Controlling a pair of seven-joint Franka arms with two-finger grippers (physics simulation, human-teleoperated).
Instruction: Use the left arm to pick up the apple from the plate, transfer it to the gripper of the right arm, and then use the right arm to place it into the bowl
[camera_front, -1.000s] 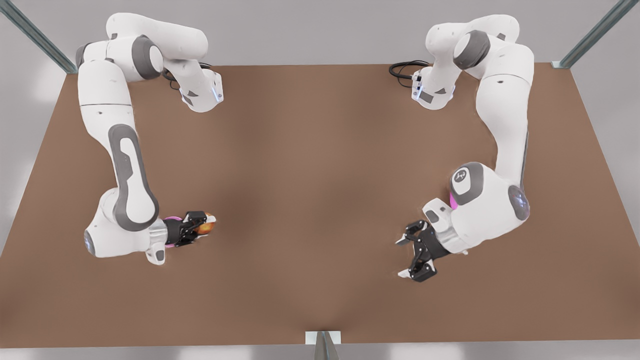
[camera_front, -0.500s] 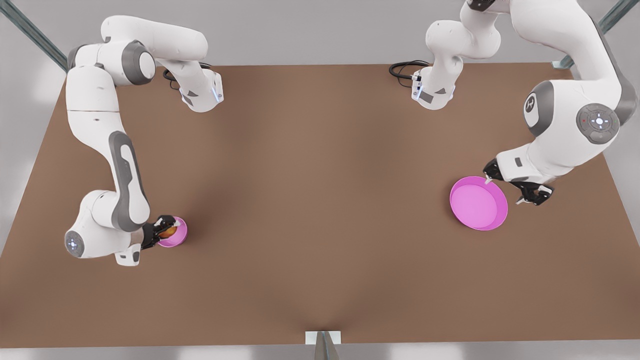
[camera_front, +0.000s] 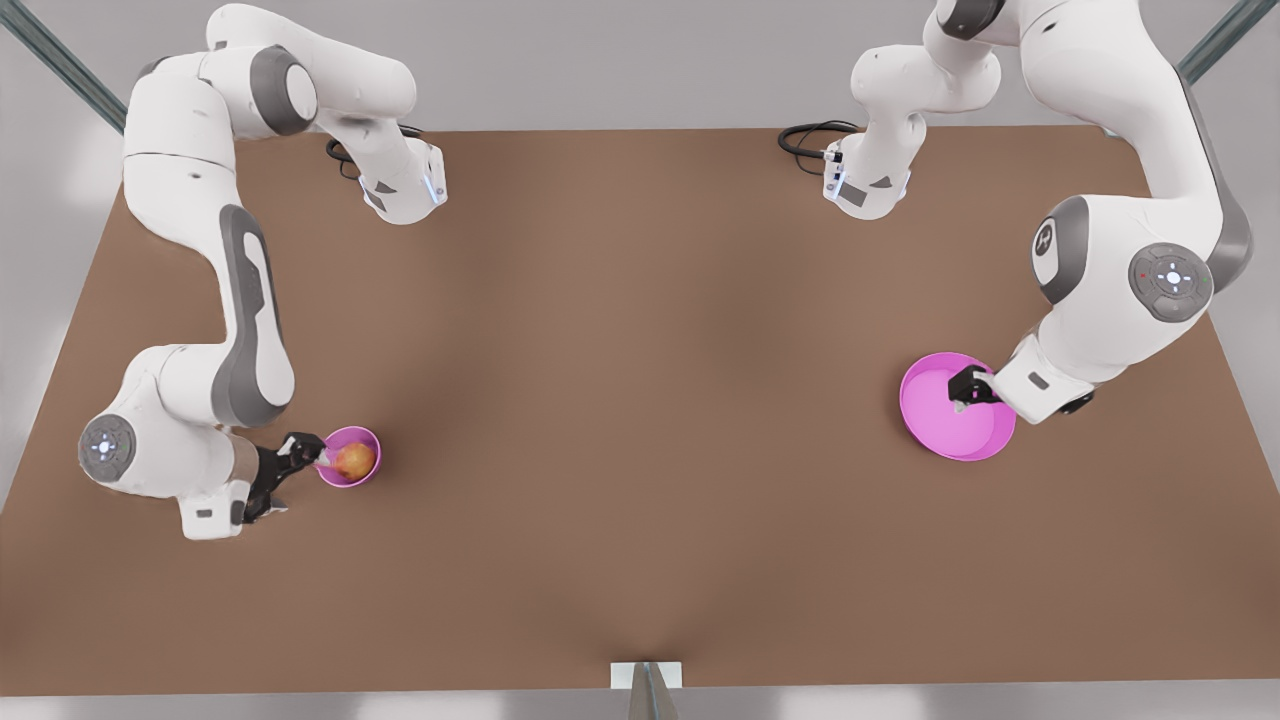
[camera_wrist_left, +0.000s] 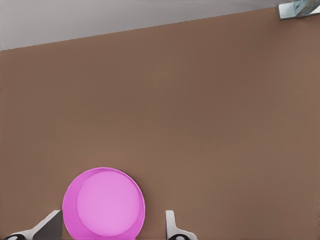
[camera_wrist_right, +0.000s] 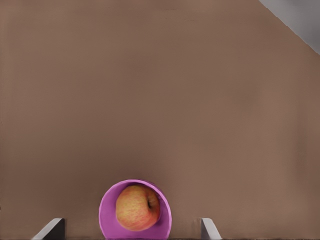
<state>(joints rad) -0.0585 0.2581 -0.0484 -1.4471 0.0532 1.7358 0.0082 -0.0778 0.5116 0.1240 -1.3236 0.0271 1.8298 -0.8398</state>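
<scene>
The red-yellow apple (camera_front: 354, 459) sits in the small pink bowl (camera_front: 367, 437) at the front view's left, beside the empty, spread right gripper (camera_front: 290, 470), while the left gripper (camera_front: 964, 388), also empty and spread, hovers over the flat pink plate (camera_front: 935, 420).

The right gripper (camera_front: 290, 470) lets go and backs off toward 9 o'clock; the apple (camera_front: 354, 459) now lies in the bowl (camera_front: 368, 437). The left gripper (camera_front: 968, 390) shifts over the plate (camera_front: 945, 435).

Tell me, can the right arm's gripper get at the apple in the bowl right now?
Probably yes: the right gripper is open beside the bowl, and the apple lies uncovered.
</scene>
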